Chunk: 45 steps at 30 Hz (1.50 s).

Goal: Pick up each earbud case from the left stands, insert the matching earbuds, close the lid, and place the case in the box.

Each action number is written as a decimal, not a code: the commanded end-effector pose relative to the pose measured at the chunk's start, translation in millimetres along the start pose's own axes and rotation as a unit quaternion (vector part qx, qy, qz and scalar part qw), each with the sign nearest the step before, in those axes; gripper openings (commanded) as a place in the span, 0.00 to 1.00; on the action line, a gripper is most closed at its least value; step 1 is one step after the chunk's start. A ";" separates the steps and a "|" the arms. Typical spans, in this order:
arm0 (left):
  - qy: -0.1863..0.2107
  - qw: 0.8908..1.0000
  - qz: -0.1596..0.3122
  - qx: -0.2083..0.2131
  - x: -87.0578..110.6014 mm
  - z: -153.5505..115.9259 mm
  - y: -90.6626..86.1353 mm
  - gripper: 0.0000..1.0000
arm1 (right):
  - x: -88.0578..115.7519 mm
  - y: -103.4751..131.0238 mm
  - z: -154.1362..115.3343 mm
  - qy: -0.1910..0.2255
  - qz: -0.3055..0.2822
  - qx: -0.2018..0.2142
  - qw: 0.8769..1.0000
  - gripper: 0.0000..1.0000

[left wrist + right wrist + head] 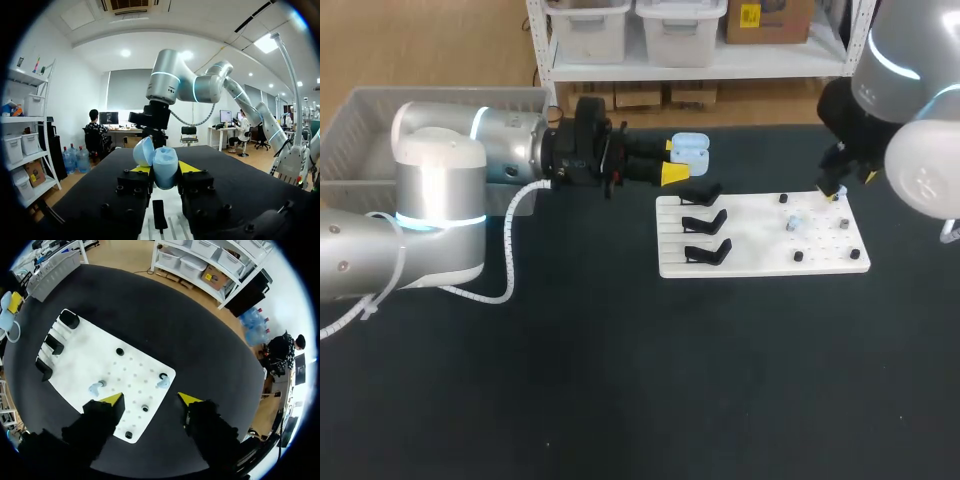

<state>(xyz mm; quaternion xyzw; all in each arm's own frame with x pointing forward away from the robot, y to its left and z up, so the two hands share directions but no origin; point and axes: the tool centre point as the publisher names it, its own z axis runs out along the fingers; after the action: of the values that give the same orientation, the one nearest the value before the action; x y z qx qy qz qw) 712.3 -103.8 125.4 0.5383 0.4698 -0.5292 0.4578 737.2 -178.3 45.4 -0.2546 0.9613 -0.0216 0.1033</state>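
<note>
My left gripper (672,161) is shut on a light blue earbud case (689,150), held above the table just behind the white board (760,262). In the left wrist view the case (164,169) sits between the yellow tips with its lid (143,151) swung open. Three black stands (704,221) on the board's left side carry nothing. A pale blue earbud (796,223) rests among the black pegs. My right gripper (150,399) hovers open over the board's far right corner, with one earbud (96,387) (163,383) just ahead of its fingertips.
A grey box (360,130) stands at the table's back left, partly behind my left arm. Small black pegs (120,351) dot the board's right half. Dark tabletop (640,380) lies in front of the board.
</note>
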 end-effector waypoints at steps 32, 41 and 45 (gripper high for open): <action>-0.001 1.000 0.001 -0.001 1.0 0.0 -0.6 0.00 | -0.4 -13.0 28.6 0.004 -0.006 0.008 1.000 0.46; -0.001 1.000 0.001 -0.001 1.0 0.0 -0.6 0.00 | -3.8 -16.3 34.6 -0.005 0.000 0.005 1.000 0.45; -0.001 1.000 0.001 -0.001 1.0 0.0 -0.6 0.00 | -5.9 -17.6 37.2 -0.006 0.000 0.005 1.000 0.43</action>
<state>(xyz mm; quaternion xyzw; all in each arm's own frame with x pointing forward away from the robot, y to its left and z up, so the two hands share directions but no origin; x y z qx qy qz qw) 712.3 -103.8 125.4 0.5383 0.4698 -0.5292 0.4578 756.2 -190.2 14.2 -0.2549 0.9603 -0.0244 0.1104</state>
